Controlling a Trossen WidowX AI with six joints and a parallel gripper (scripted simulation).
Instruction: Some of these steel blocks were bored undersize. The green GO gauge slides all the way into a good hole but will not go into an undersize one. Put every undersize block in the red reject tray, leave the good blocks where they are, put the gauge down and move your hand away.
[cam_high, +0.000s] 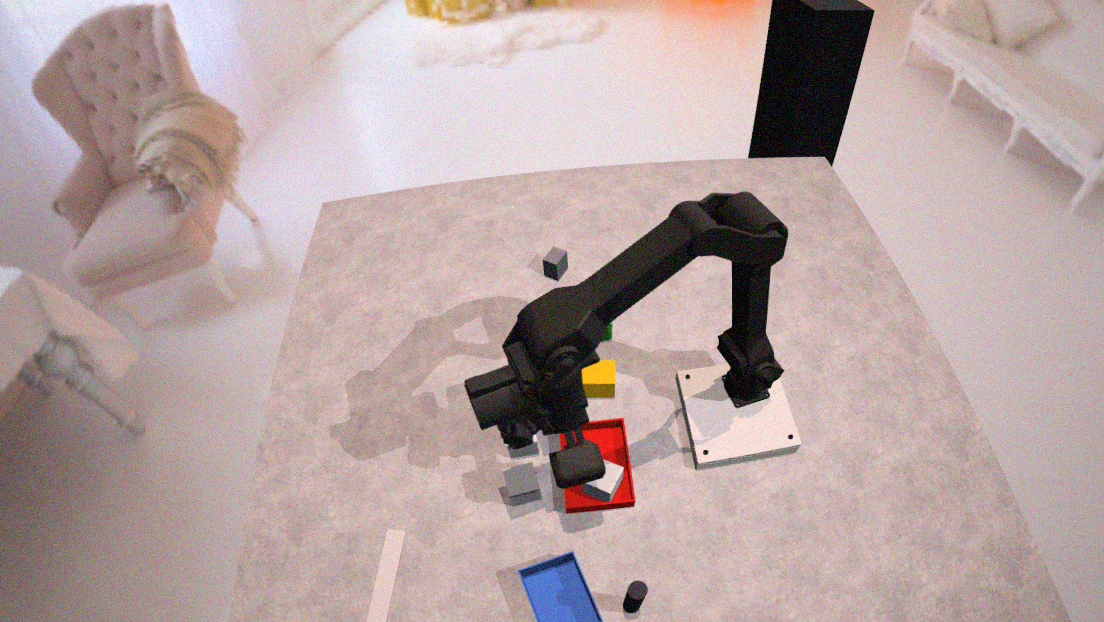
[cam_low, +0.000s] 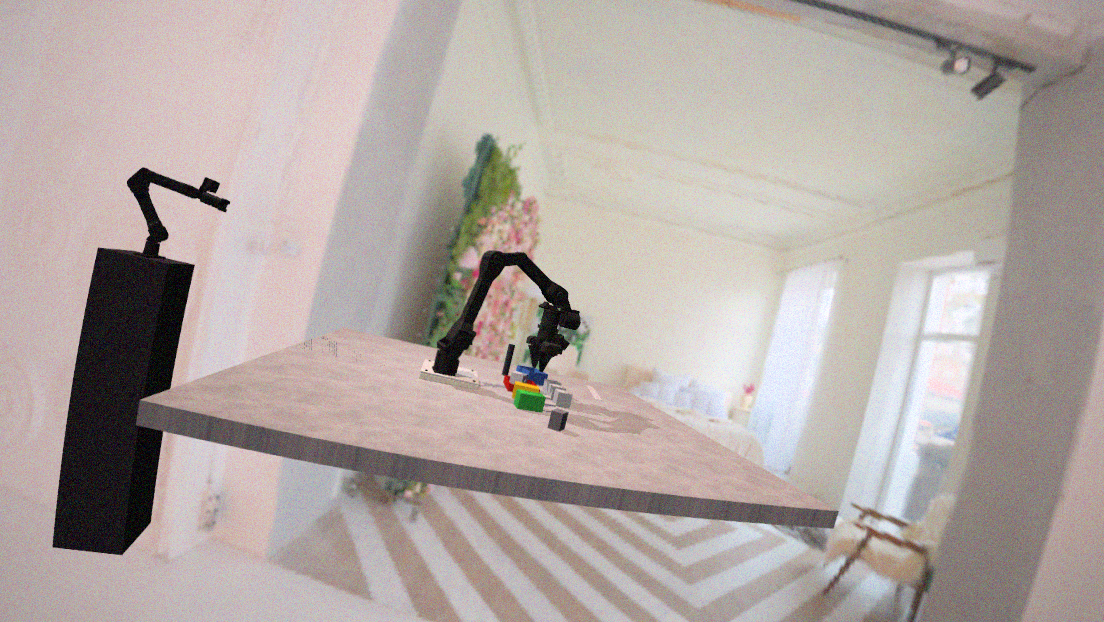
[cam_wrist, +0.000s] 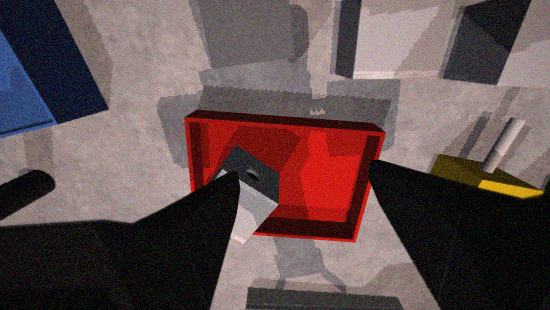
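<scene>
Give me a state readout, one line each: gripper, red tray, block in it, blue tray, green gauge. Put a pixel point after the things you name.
gripper (cam_high: 577, 455) (cam_low: 538, 367) (cam_wrist: 302, 174): open, above the red tray
red tray (cam_high: 626, 463) (cam_low: 507, 384) (cam_wrist: 330, 175): holds one block
block in it (cam_high: 607, 480) (cam_wrist: 257, 202): askew, bore visible
blue tray (cam_high: 559, 591) (cam_low: 531, 373) (cam_wrist: 20, 95): upright, partly in view
green gauge (cam_high: 608, 332) (cam_low: 529, 400): on the table, not held
</scene>
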